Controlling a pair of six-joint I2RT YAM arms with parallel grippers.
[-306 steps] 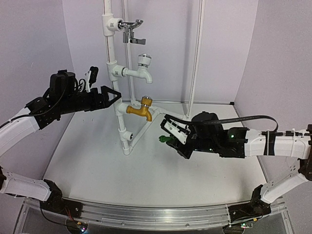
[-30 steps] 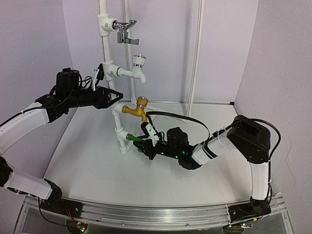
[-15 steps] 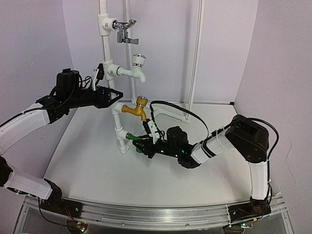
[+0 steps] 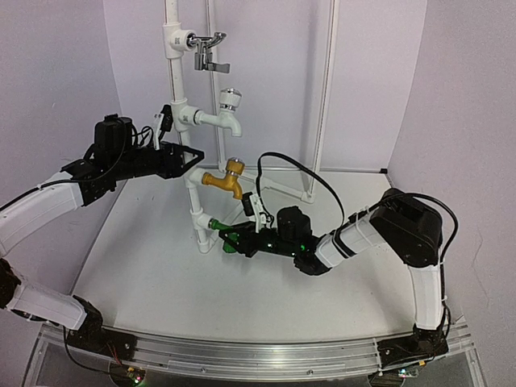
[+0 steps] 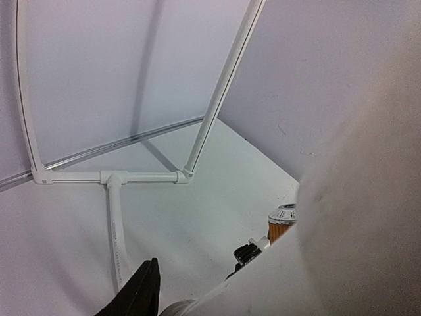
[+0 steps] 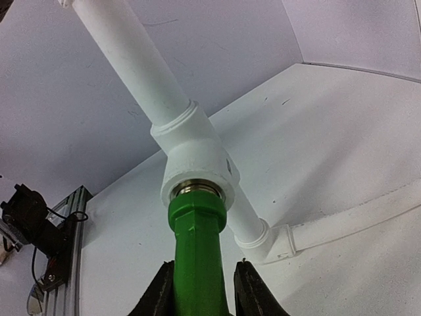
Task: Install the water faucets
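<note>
**White pipe frame [image 5: 141, 176] on the tabletop [image 5: 66, 250], seen past our left claw [image 5: 141, 295].**
We see a tee joint [image 5: 113, 178] sending one pipe toward us and a slanted pipe [image 5: 223, 85] rising from the frame's right corner. A blurred white mass [image 5: 355, 217] fills the right. At its edge sits a brass-yellow part [image 5: 281, 227] with a silvery top. Only one dark claw finger shows.

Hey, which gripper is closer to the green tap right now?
Right. The right gripper is closed on the green tap at its fitting. The left gripper holds the white pipe higher up, above the yellow tap.
</note>
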